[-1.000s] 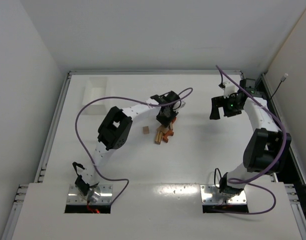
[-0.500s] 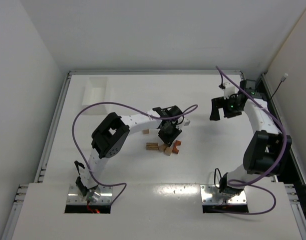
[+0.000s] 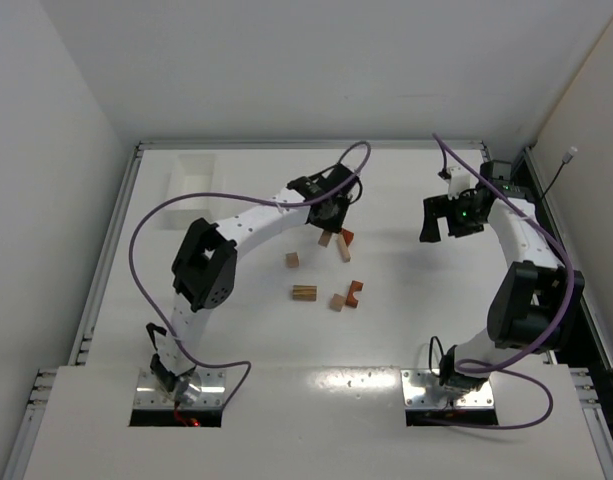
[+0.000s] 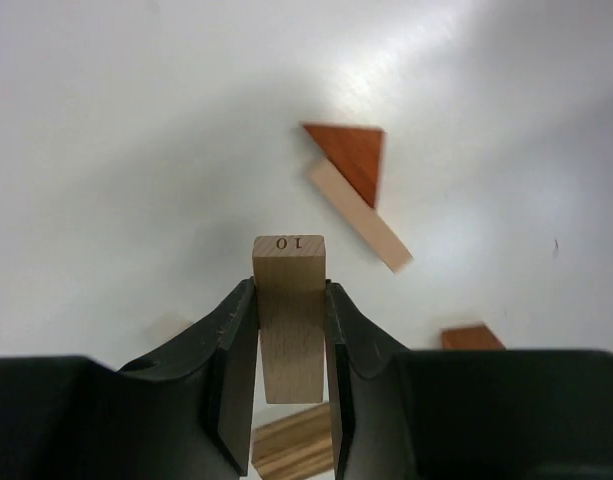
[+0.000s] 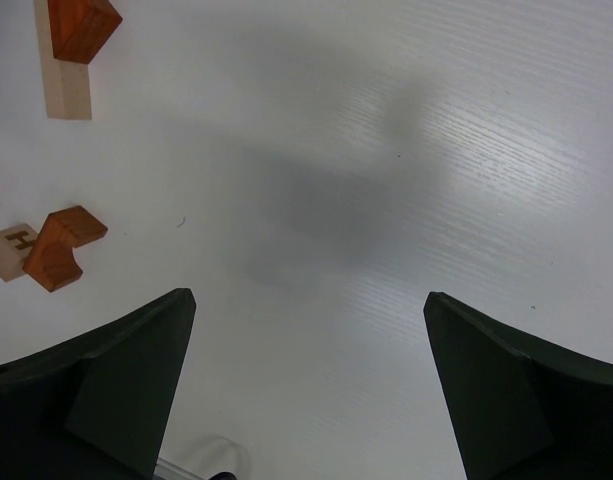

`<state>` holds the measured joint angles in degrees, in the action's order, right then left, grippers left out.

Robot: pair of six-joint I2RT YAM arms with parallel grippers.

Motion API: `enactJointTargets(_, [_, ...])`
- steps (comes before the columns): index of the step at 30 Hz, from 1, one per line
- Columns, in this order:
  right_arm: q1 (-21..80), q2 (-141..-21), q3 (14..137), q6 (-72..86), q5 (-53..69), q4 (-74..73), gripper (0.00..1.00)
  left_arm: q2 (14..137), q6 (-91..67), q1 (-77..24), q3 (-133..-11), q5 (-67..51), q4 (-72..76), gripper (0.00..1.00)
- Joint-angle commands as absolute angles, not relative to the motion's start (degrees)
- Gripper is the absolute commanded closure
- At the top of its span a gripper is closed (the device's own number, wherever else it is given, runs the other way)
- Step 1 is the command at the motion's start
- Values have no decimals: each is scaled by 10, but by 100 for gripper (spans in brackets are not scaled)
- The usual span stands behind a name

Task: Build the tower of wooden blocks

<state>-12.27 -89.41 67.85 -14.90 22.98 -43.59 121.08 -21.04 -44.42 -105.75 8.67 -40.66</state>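
My left gripper (image 3: 328,222) is shut on a tan wood block marked "10" (image 4: 289,320) and holds it above the table. Just to its right lie a reddish-brown wedge (image 3: 347,237) and a tan bar (image 3: 343,251), touching; they also show in the left wrist view, the wedge (image 4: 351,158) and the bar (image 4: 359,216). Nearer the arms lie a tan cube (image 3: 292,260), a striped bar (image 3: 304,293), another tan cube (image 3: 337,302) and a reddish-brown arch piece (image 3: 355,292). No stacked tower shows. My right gripper (image 3: 433,217) is open and empty (image 5: 306,300), off to the right.
A white rectangular tray (image 3: 191,180) sits at the far left. A purple cable (image 3: 146,215) loops over the left arm. In the right wrist view the wedge (image 5: 81,22), the arch (image 5: 61,245) and a cube marked "H" (image 5: 8,250) lie at the left edge.
The left gripper rose from the pile of blocks with the tan block in its jaws. The other blocks now lie spread apart. The right arm is still.
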Motion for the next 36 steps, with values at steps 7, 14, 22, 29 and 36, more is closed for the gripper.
enactJointTargets(7, [-126, -888, 705, -120, 227, -417, 5, 1288, -345, -376, -1097, 169, -430, 100])
enactJointTargets(14, [-126, -893, 705, -120, 227, -417, 5, 1322, -352, -371, -1120, 151, -418, 100])
enactJointTargets(22, [-126, -893, 705, -120, 227, -417, 5, 1335, -350, -371, -1120, 118, -413, 60])
enactJointTargets(29, [-126, -893, 705, -125, 227, -417, 5, 1299, -339, -371, -1107, 134, -408, 20])
enactJointTargets(36, [-126, -893, 694, -125, 221, -417, 5, 1204, -210, -414, -1107, 97, -355, 51])
